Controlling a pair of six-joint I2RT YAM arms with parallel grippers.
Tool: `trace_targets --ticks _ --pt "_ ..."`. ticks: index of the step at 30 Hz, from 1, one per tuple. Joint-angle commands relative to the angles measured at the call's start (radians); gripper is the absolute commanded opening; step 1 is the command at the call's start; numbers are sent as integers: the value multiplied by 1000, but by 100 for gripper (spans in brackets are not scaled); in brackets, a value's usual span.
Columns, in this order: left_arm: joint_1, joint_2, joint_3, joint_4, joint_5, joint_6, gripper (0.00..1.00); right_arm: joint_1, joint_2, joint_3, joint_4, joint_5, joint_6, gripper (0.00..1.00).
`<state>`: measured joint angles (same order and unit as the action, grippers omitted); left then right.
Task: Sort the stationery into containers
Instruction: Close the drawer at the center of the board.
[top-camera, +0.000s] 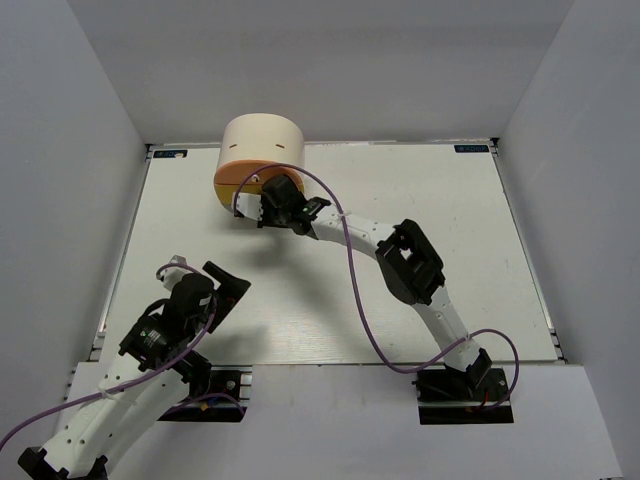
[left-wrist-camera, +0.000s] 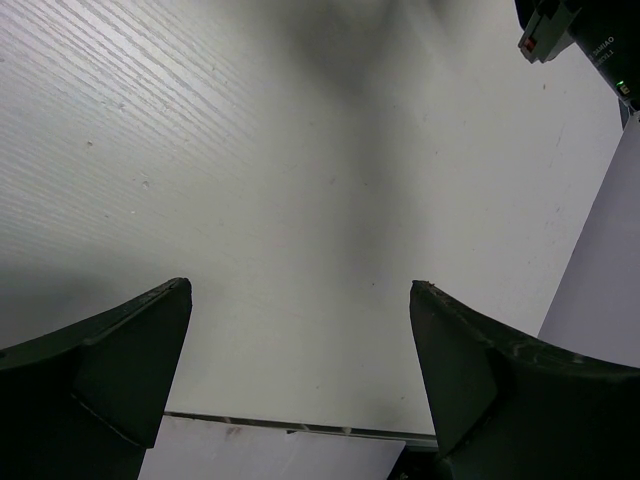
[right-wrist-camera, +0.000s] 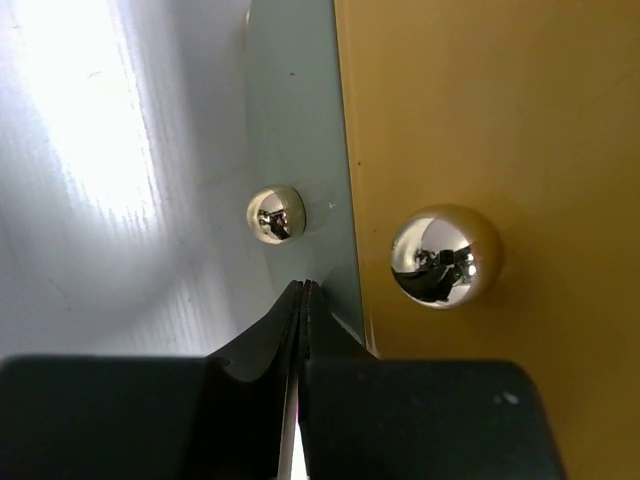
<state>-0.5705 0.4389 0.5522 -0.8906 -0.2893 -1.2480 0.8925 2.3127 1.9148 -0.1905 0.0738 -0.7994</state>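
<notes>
The cream half-cylinder cabinet (top-camera: 262, 145) stands at the table's back, its orange drawer (top-camera: 231, 183) at the top, above a yellow and a grey one, facing the arms. My right gripper (top-camera: 252, 204) is right at the lower drawer fronts. In the right wrist view the orange-yellow drawer front (right-wrist-camera: 480, 120) fills the right side, with its shiny round knob (right-wrist-camera: 445, 255). My right gripper (right-wrist-camera: 303, 287) is shut and empty, its tips just left of and below the knob. My left gripper (top-camera: 228, 283) hangs over bare table near the front left, its fingers (left-wrist-camera: 130, 370) wide open with nothing between them. No stationery is in view.
White walls enclose the table on the left, back and right. A second knob shows on the grey-green drawer front beside the orange-yellow one. A purple cable (top-camera: 352, 290) loops over the right arm. The table's near edge (left-wrist-camera: 300, 428) lies below the left fingers.
</notes>
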Motion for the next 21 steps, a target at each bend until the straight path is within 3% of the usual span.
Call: trace_targets --ticks 1,10,16,21 --pt "4 3 34 -4 -21 -8 100 -4 -4 -13 106 64 -11 0" --pt "4 3 34 5 -21 -8 100 -6 -24 -36 67 35 -6 0" --pt "4 -6 34 38 -2 28 100 -6 -200 -166 -21 -198 37 0" --pt "4 -54 25 143 32 97 100 -9 -398 -293 -55 -279 149 0"
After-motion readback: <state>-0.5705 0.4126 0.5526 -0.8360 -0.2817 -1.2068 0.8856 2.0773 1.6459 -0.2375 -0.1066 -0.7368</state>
